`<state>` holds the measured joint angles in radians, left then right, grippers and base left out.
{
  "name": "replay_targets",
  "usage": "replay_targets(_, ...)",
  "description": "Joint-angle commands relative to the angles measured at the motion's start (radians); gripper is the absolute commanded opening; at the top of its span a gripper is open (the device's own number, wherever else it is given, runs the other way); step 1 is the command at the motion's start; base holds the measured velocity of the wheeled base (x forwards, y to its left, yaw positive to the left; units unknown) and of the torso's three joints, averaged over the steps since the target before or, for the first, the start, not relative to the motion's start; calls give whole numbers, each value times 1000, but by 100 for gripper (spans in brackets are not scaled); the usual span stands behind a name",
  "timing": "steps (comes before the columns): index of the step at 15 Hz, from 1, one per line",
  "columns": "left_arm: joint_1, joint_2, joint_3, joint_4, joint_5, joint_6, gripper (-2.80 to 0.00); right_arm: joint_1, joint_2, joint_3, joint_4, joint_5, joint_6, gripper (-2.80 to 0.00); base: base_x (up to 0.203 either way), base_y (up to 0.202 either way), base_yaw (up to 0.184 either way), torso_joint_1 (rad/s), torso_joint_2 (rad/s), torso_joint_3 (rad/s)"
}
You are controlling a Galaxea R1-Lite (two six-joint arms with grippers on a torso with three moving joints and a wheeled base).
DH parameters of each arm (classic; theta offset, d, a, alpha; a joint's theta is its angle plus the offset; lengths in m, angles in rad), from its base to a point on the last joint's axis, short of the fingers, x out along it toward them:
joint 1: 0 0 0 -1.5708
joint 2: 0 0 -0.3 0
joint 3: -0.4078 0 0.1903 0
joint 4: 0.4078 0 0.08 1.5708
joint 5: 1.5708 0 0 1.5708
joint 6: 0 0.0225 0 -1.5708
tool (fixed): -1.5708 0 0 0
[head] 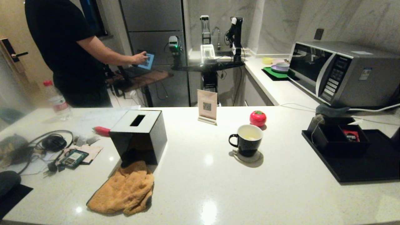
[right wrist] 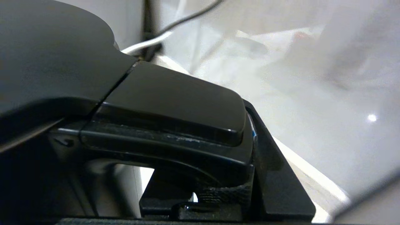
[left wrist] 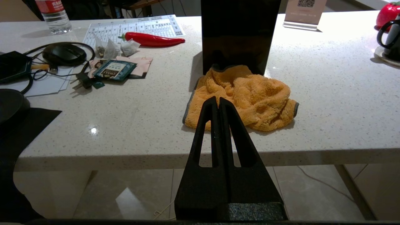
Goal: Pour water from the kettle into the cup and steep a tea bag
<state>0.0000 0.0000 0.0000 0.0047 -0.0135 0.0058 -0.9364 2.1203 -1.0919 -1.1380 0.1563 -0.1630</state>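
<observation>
With my right gripper (right wrist: 218, 187) jaws clamped on the kettle (right wrist: 93, 93) handle, left gripper (left wrist: 218, 103) jaws together short of the worktop (head: 200, 187), cup (head: 247, 140) already holds water (head: 250, 136); pouring looks done, tea bag (head: 317, 120) unsteeped.

Bare counter (head: 200, 187) fronts the cup (head: 247, 140); red ornament (head: 257, 118) crowds behind.

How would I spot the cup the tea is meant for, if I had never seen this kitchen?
Start at the microwave on the right, then come forward to the black tray on the white counter. Just left of the tray stands the cup, alone on a coaster, a red tomato-shaped thing behind it. It is the only mug: black outside, white inside, loop handle.
</observation>
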Motion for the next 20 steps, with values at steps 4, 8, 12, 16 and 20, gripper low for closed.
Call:
replay_targets(4,0,0,0,0,0,0,-280,75,88,-65,-6,2,-1,-280,0,0,0,0,0,0)
replay_targets(8,0,2,0,0,0,0,-280,114,124,-114,-6,0,-4,-280,0,0,0,0,0,0)
replay_targets(12,0,0,0,0,0,0,-280,122,160,-141,-12,-3,-10,-280,0,0,0,0,0,0)
replay_targets(16,0,2,0,0,0,0,-280,122,183,-144,-35,-3,-12,-280,0,0,0,0,0,0)
replay_targets(20,0,1,0,0,0,0,-280,122,194,-142,-46,-3,-22,-280,0,0,0,0,0,0)
